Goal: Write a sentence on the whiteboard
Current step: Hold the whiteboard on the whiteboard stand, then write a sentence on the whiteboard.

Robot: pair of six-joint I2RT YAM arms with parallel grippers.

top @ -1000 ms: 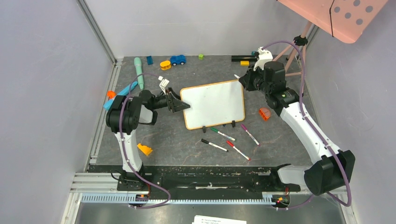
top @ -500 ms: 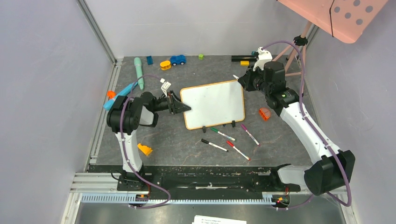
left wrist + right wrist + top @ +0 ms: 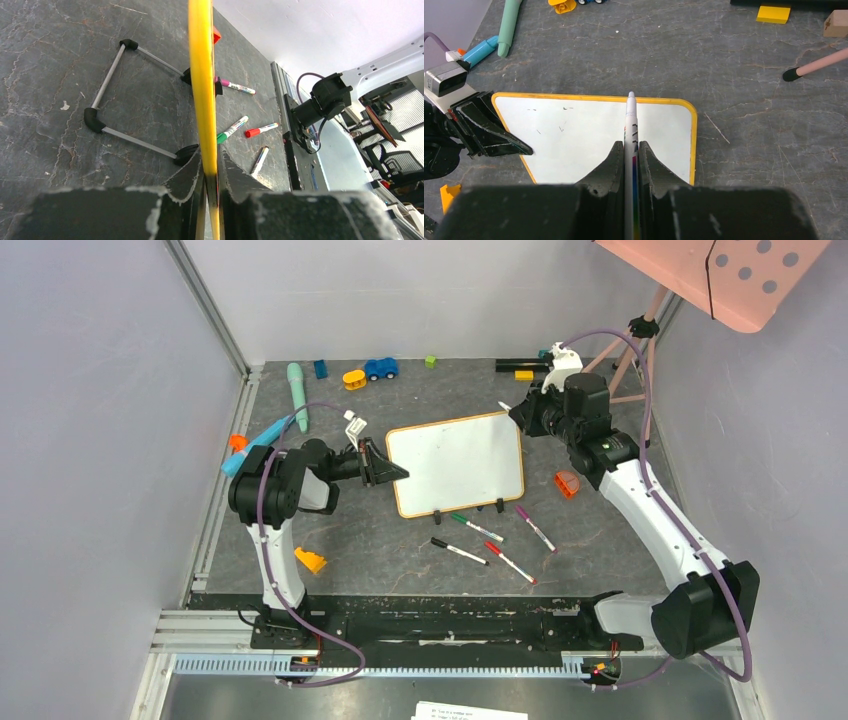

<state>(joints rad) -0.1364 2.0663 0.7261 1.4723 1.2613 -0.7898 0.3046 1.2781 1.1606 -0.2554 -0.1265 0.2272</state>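
The whiteboard [image 3: 460, 462] stands propped up on the dark table, white with an orange-yellow frame and two black clip feet on its near edge. Its face [image 3: 584, 135] carries only a few tiny dark specks; no sentence shows on it. My left gripper [image 3: 395, 473] is shut on the board's left edge, and the left wrist view shows the yellow frame [image 3: 201, 75] pinched between both fingers [image 3: 211, 165]. My right gripper [image 3: 520, 412] hovers over the board's far right corner, shut on a white marker [image 3: 630, 120] whose tip points away over the board's far edge.
Green [image 3: 475, 528], black [image 3: 458, 551], red [image 3: 510, 562] and pink [image 3: 535, 528] markers lie near the board's front edge. An orange piece [image 3: 567, 483] sits to its right and an orange wedge [image 3: 310, 560] at front left. Toys line the back edge. A pink dotted panel [image 3: 740, 275] on a tripod stands at back right.
My left gripper's jaws have closed from wide apart onto the whiteboard's left edge. The right gripper with the marker has barely moved.
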